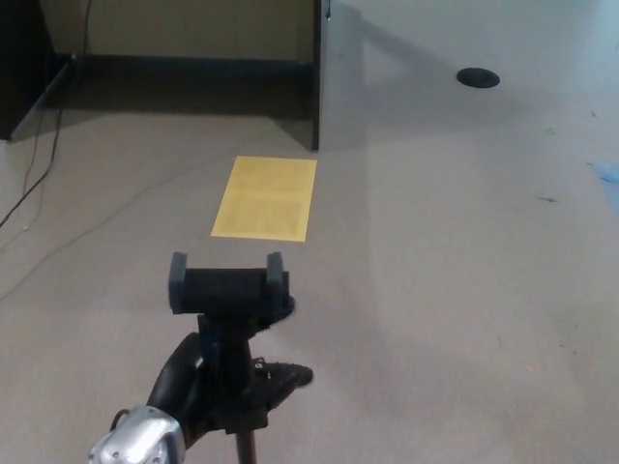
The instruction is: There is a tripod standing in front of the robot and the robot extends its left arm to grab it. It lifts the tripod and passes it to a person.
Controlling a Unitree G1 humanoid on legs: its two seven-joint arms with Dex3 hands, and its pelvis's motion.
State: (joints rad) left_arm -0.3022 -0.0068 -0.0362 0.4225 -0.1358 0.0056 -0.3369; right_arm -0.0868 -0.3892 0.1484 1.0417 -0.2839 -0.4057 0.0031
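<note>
Left hand [227, 391] clamped round the tripod [230, 307] stem just under its phone clamp, near the floor's [435, 290] near edge; grasp looks made, lift and handover remain, no person visible.

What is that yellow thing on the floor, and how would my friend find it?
Start at the dark upright panel at the top middle, then look down the grey floor just below its foot. The flat yellow rectangular sheet lies there, beyond the black tripod's phone clamp. It is the only bright yellow thing.
</note>
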